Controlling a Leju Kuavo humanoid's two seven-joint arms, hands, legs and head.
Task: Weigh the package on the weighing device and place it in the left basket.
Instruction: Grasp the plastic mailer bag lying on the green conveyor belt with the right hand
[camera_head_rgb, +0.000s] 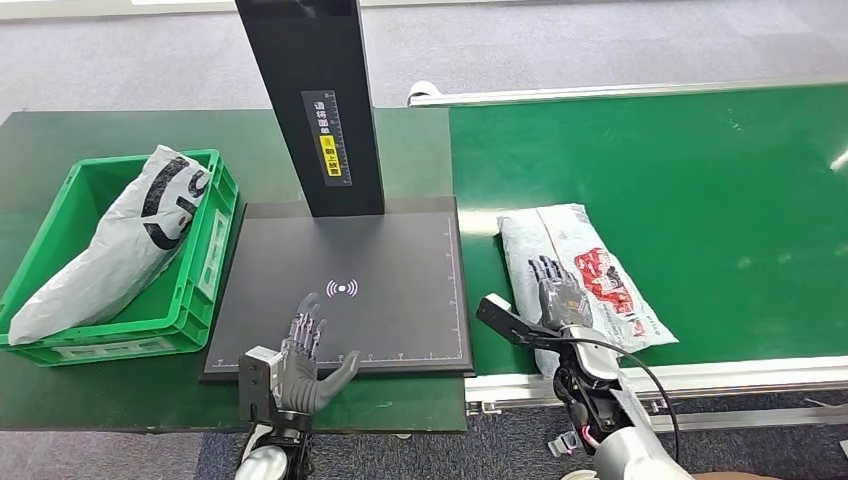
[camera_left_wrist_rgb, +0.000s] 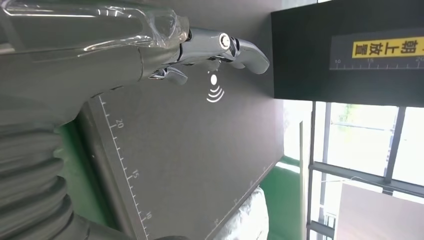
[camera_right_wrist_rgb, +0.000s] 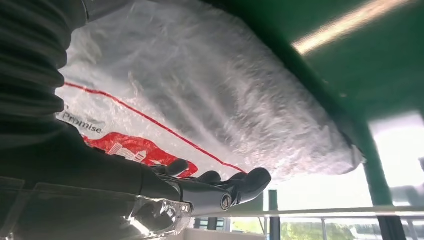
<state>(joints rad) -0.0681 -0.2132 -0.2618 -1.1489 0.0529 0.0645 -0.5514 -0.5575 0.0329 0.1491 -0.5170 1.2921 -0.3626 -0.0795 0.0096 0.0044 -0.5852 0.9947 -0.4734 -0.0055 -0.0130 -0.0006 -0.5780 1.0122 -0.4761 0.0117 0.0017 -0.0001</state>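
The package (camera_head_rgb: 585, 280), a white plastic mailer printed in red and black, lay flat on the green conveyor belt (camera_head_rgb: 720, 200), just to the right of the weighing device (camera_head_rgb: 400, 270) and near the belt's front rail. The right hand (camera_head_rgb: 557, 295) hovered just above the package with its fingers stretched out flat over the printed face; in the right wrist view the dark fingers (camera_right_wrist_rgb: 220, 187) reached straight out above the wrinkled plastic, neither pressing it nor closed around it. The weighing device was a dark flat platform with ruler marks along its edges, a white wireless symbol (camera_head_rgb: 342, 289) near its middle and a black upright column (camera_head_rgb: 320, 100) at its back. The left hand (camera_head_rgb: 305, 355) hovered over the platform's front edge, fingers spread and pointing toward the symbol, thumb out to the side, holding nothing. On the dark green tabletop (camera_head_rgb: 60, 130), to the left of the platform, stood the green basket (camera_head_rgb: 215, 250), with a grey mailer bag (camera_head_rgb: 120, 245) bearing black markings lying slantwise inside it.
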